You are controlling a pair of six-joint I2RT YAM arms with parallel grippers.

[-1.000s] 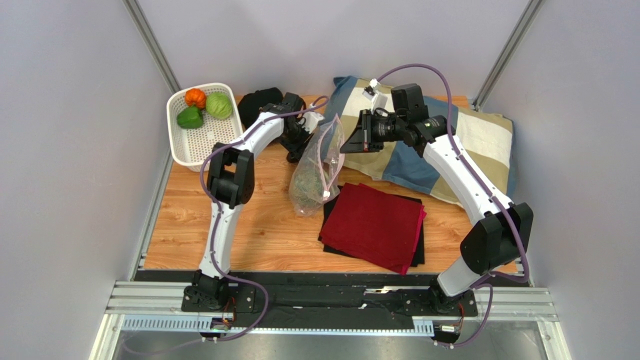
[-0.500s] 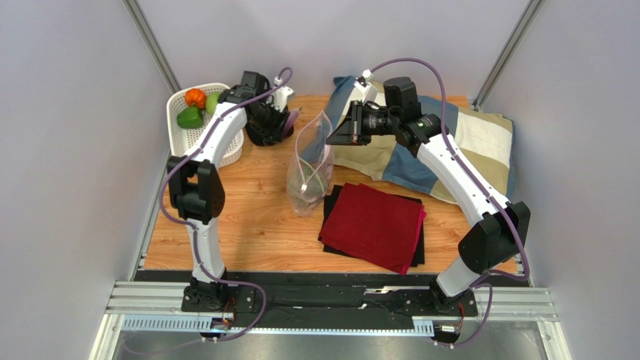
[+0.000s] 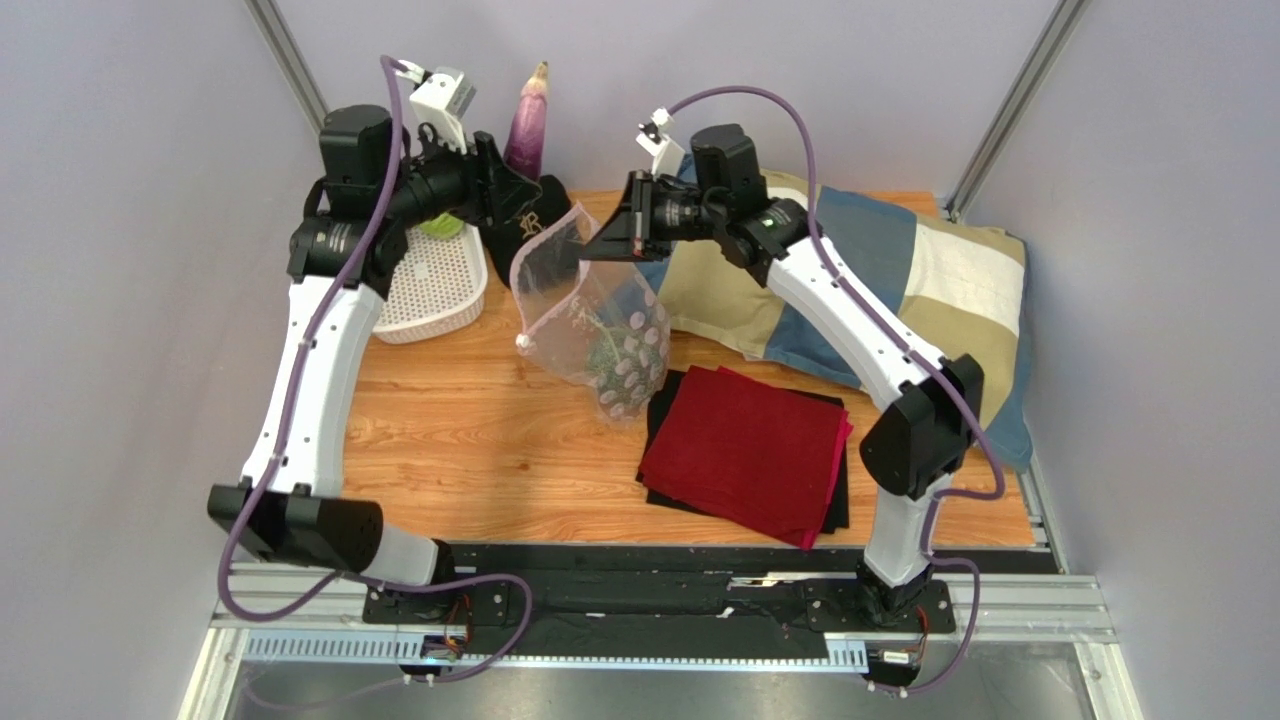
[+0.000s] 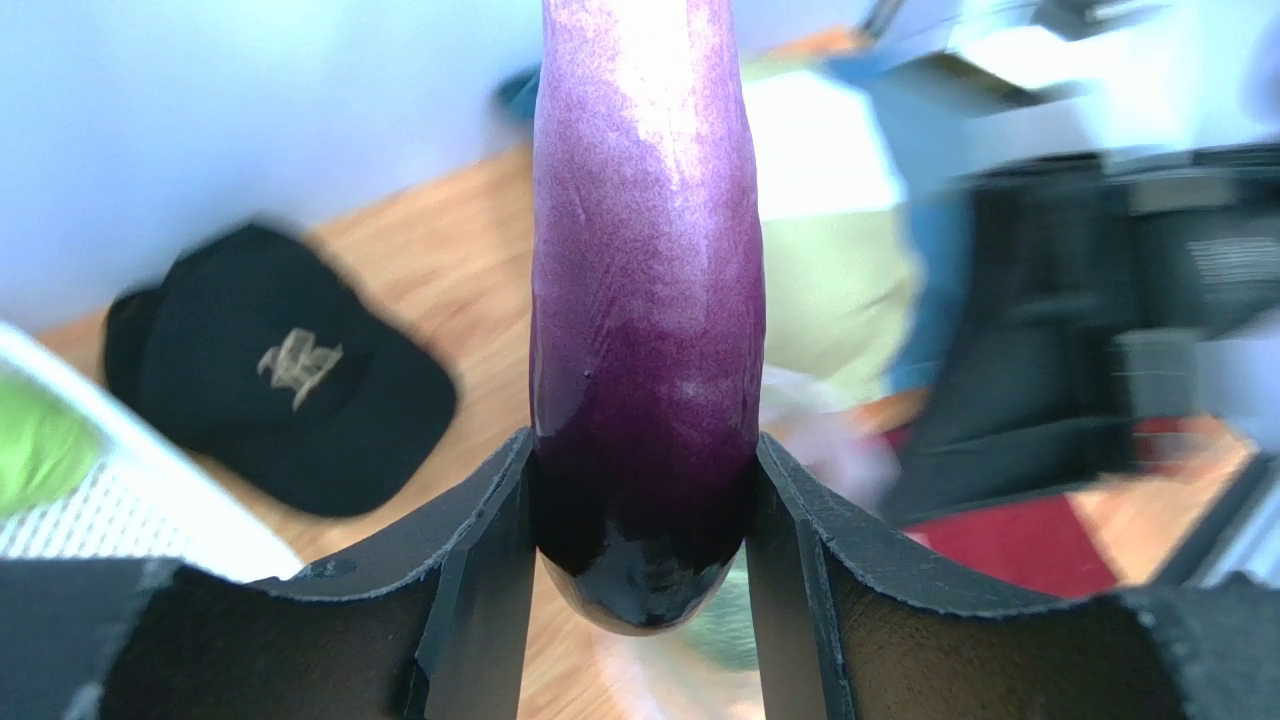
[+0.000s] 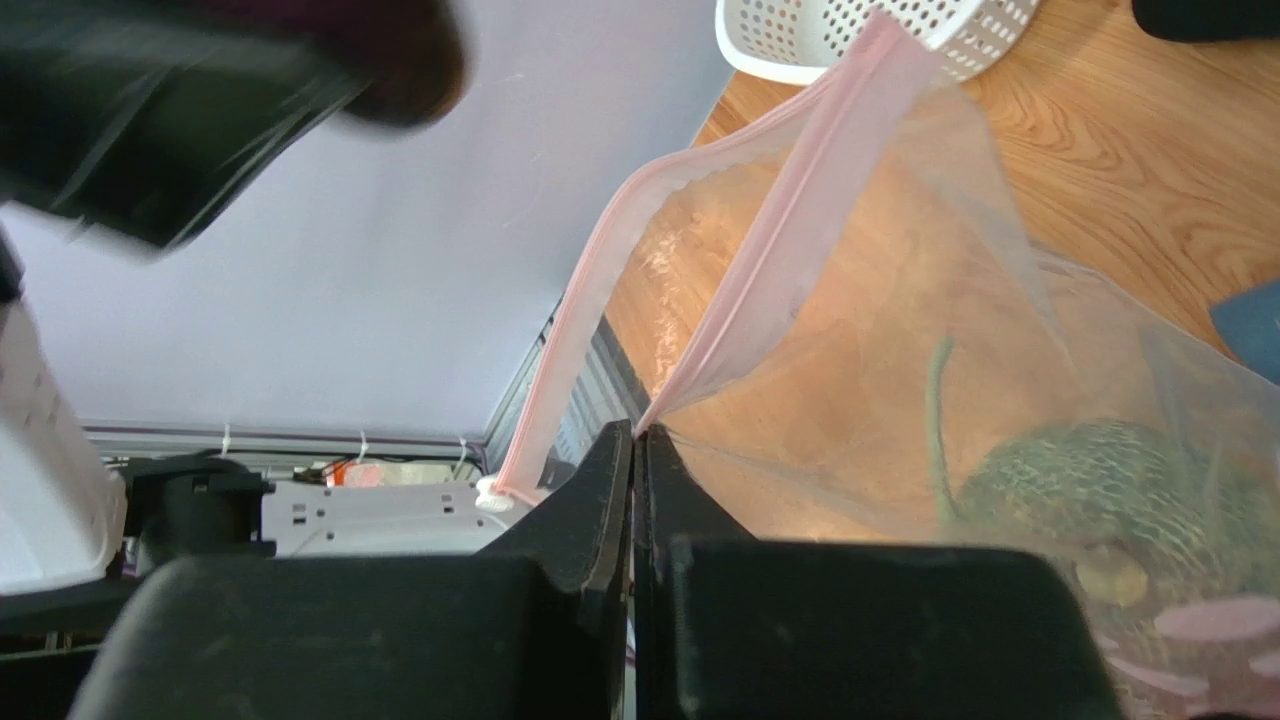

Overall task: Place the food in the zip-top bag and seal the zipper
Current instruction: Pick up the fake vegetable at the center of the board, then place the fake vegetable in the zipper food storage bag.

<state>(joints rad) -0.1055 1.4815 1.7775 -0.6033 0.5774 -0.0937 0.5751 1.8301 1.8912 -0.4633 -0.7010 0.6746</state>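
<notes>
My left gripper (image 3: pixel 513 168) is raised high at the back and shut on the purple eggplant (image 3: pixel 529 123), which stands upright between its fingers (image 4: pixel 643 510). The eggplant (image 4: pixel 646 285) fills the upper middle of the left wrist view. My right gripper (image 3: pixel 597 249) is shut on the edge of the zip-top bag (image 3: pixel 594 315) and holds its mouth up, to the right of and below the eggplant. In the right wrist view the jaws (image 5: pixel 636 438) pinch the pink zipper (image 5: pixel 781 225). The netted melon (image 5: pixel 1089 480) lies inside the bag (image 5: pixel 902 330).
The white basket (image 3: pixel 436 285) stands at the back left with a green piece (image 3: pixel 440 228) in it, mostly hidden by my left arm. A black cap (image 4: pixel 278 383) lies behind the bag. A patchwork pillow (image 3: pixel 857 285) and a red cloth (image 3: pixel 747 450) lie to the right.
My left arm has swung from beside the bag to the back left and risen, now holding the eggplant. My right gripper has pulled the bag's top to the left.
</notes>
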